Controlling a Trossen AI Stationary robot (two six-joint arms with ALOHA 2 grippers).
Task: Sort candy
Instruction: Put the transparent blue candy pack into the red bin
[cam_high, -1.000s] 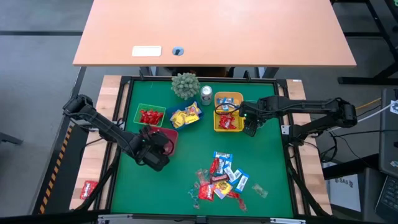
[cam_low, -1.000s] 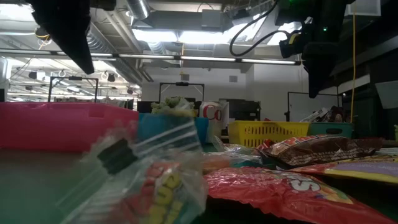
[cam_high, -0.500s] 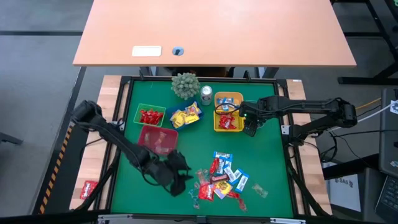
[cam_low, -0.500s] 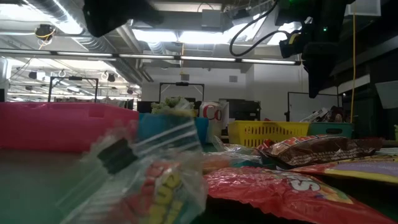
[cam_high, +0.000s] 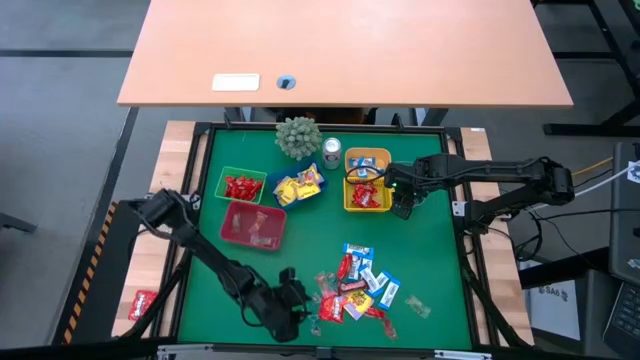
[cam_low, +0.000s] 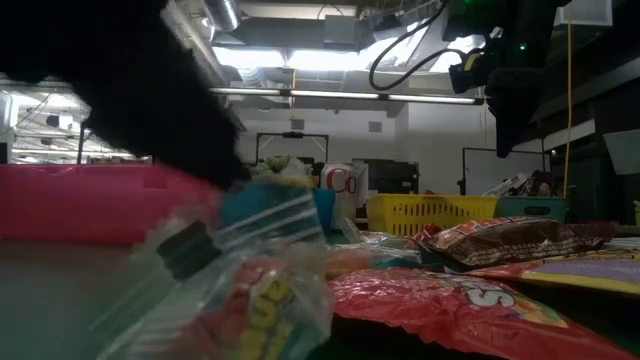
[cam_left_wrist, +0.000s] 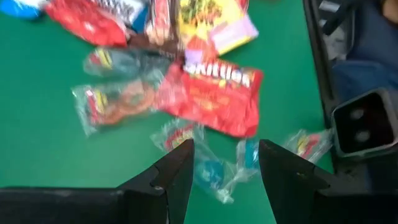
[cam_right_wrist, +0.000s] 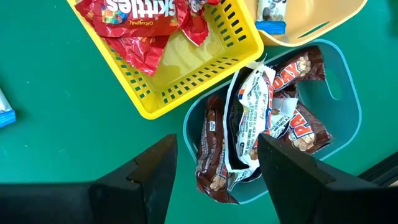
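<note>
The left gripper (cam_high: 291, 312) hangs low over the near edge of the green worktop (cam_high: 440, 250), fingers spread and empty, at the left rim of the loose candy pile (cam_high: 358, 292). In its wrist view a red Skittles bag (cam_left_wrist: 211, 93) lies just ahead of the open fingers, long axis running across the line of approach, with small clear-wrapped sweets (cam_left_wrist: 205, 165) almost between the fingertips and more packets crowded beyond. This arm is plainly the nearer to the pile, and the likely next move is a short drop and pinch. Room is tight toward the worktop's near frame, freer to the left over bare green. Farther back sit the sorting bins: a pink bin (cam_high: 252, 224), a green bin (cam_high: 241, 185), a blue bin (cam_high: 298, 186) and a yellow basket (cam_high: 366, 193). The right gripper (cam_high: 403, 205) waits beside that basket, jaws apart and holding nothing, above a teal bin (cam_right_wrist: 336, 99) of brown-wrapped bars, well apart from the pile
</note>
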